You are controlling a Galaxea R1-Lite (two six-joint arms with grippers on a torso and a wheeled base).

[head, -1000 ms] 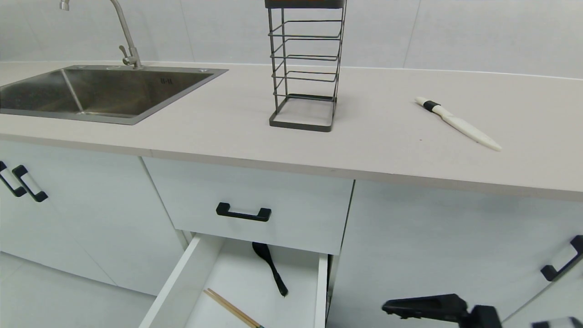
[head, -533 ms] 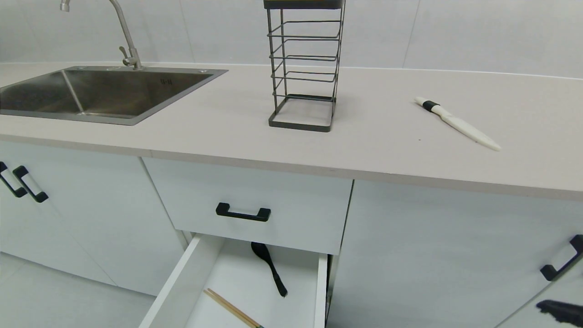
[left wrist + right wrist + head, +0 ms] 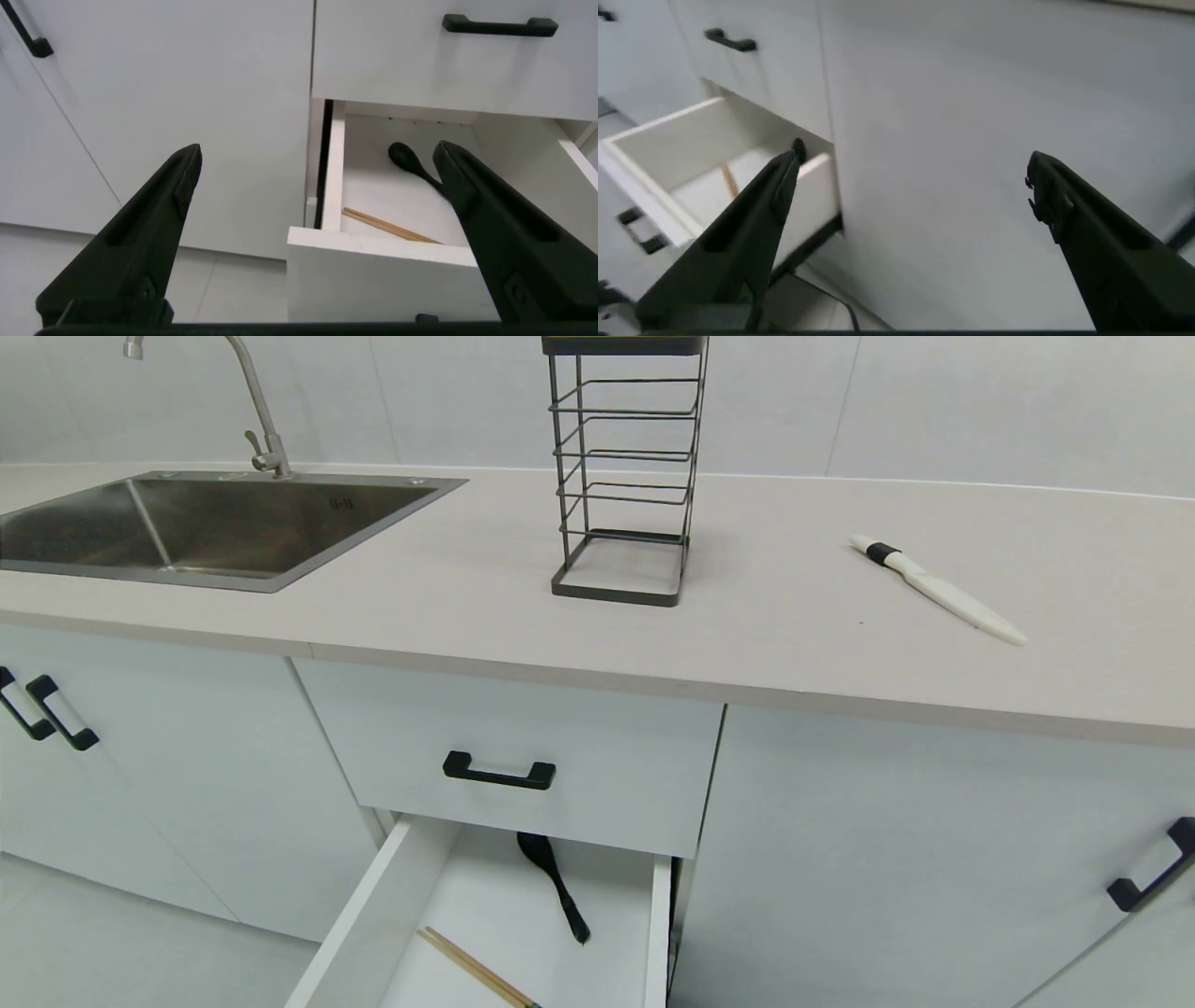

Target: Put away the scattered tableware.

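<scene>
White knife (image 3: 936, 588): lay flat on the countertop (image 3: 794, 644), right-hand part, roughly midway between back edge and front edge, well apart from the wire rack (image 3: 624, 476). Long axis ran oblique, with the black-banded end toward the back edge and the plain pointed end toward the front right. Nothing touched it.

Open drawer (image 3: 359, 933) under the countertop's middle already held a black spoon (image 3: 553, 882) and chopsticks (image 3: 476, 971).

Right gripper (image 3: 913, 159): fingers spread wide, nothing between them. It sat low, facing the cabinet door (image 3: 990, 112) just right of the drawer and below the countertop's front edge.

Left gripper (image 3: 316, 149): also spread wide and empty, low before the drawer's left front corner, looking in at the spoon.

Judgement: the knife lay up and beyond the right gripper, on that arm's side, so the right arm is the nearer one. It would have to rise above the front edge, then close across the oblique axis, not along it. A flat, thin item may slip.
</scene>
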